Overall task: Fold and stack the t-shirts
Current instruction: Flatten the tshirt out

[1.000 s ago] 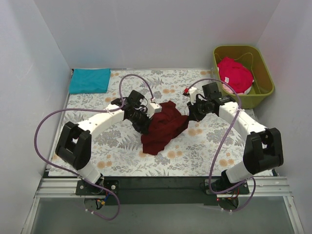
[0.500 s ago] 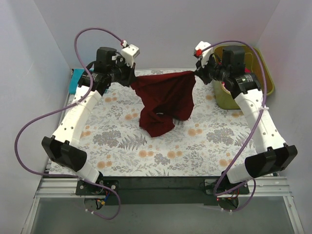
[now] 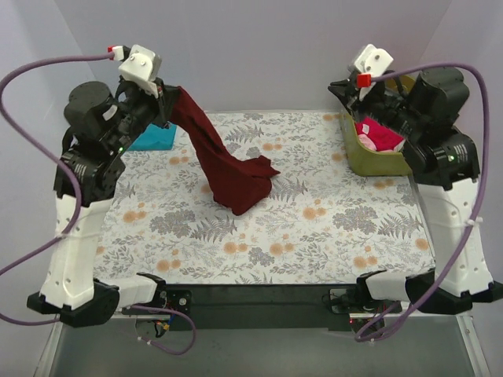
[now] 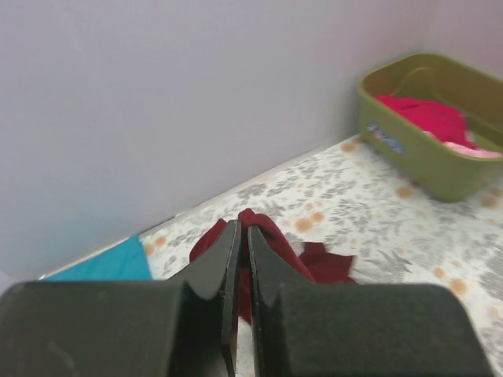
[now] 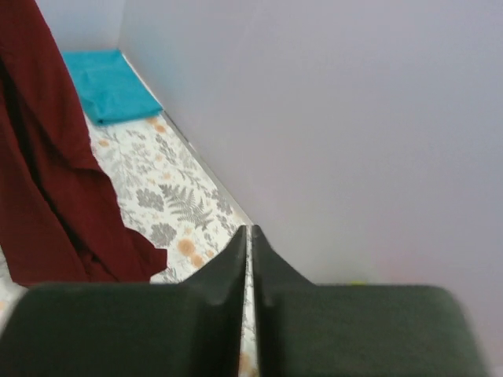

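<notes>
The dark maroon t-shirt (image 3: 228, 169) hangs from my left gripper (image 3: 168, 99), which is raised high at the back left and shut on one corner; its lower end rests bunched on the tablecloth. In the left wrist view the jaws (image 4: 242, 227) pinch that maroon cloth (image 4: 277, 237). My right gripper (image 3: 343, 89) is up at the back right, shut and empty, apart from the shirt (image 5: 43, 181); its jaws (image 5: 248, 230) hold nothing. The teal blue t-shirt (image 3: 154, 138) lies folded at the back left, partly behind my left arm. The red-pink t-shirt (image 3: 377, 134) sits in the tub.
The olive-green tub (image 3: 379, 162) stands at the back right, beneath my right arm. A grey-and-orange floral tablecloth (image 3: 314, 228) covers the table. Pale walls close in the back and both sides. Purple cables loop from both arms.
Both arms have risen and swung outward. The maroon shirt has left my right gripper and now hangs from the left gripper alone, trailing down to the table.
</notes>
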`<control>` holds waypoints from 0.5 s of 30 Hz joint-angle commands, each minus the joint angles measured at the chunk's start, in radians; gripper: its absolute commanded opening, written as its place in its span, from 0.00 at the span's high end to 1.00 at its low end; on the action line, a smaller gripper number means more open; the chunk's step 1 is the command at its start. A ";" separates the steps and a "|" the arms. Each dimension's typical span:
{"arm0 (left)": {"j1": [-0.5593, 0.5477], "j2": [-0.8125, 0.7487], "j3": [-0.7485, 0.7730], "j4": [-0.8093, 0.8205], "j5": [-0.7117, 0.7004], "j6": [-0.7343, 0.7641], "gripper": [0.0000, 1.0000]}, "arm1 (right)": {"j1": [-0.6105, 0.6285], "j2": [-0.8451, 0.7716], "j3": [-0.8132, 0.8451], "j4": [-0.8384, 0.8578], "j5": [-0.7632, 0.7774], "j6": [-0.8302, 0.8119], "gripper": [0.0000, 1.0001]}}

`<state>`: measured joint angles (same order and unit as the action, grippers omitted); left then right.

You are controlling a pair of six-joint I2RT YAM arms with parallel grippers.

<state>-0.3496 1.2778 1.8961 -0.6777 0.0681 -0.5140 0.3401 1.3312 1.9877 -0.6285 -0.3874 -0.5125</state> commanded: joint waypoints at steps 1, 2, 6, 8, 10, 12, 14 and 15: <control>0.001 -0.066 0.017 -0.063 0.266 -0.003 1.00 | 0.011 -0.088 -0.053 -0.014 -0.070 0.043 0.83; 0.001 -0.060 0.030 -0.133 0.301 -0.011 1.00 | 0.011 -0.104 -0.073 -0.017 -0.126 0.063 0.72; 0.001 -0.023 0.069 -0.262 0.494 -0.058 1.00 | 0.023 -0.153 -0.158 -0.017 -0.284 0.164 0.40; 0.001 -0.008 0.057 -0.293 0.582 -0.096 1.00 | 0.053 -0.150 -0.181 -0.013 -0.318 0.199 0.37; 0.001 0.006 0.032 -0.296 0.625 -0.135 1.00 | 0.097 -0.132 -0.190 -0.011 -0.329 0.232 0.37; 0.001 0.015 -0.012 -0.277 0.622 -0.178 1.00 | 0.173 -0.118 -0.202 0.006 -0.328 0.267 0.36; 0.001 0.029 -0.035 -0.260 0.586 -0.208 1.00 | 0.244 -0.101 -0.225 0.032 -0.271 0.288 0.35; 0.001 0.044 -0.051 -0.255 0.581 -0.236 1.00 | 0.329 -0.096 -0.233 0.068 -0.239 0.295 0.35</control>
<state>-0.3489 1.3079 1.8736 -0.9173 0.6140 -0.6594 0.5510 1.2171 1.7779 -0.6266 -0.6476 -0.2882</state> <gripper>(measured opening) 0.025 0.649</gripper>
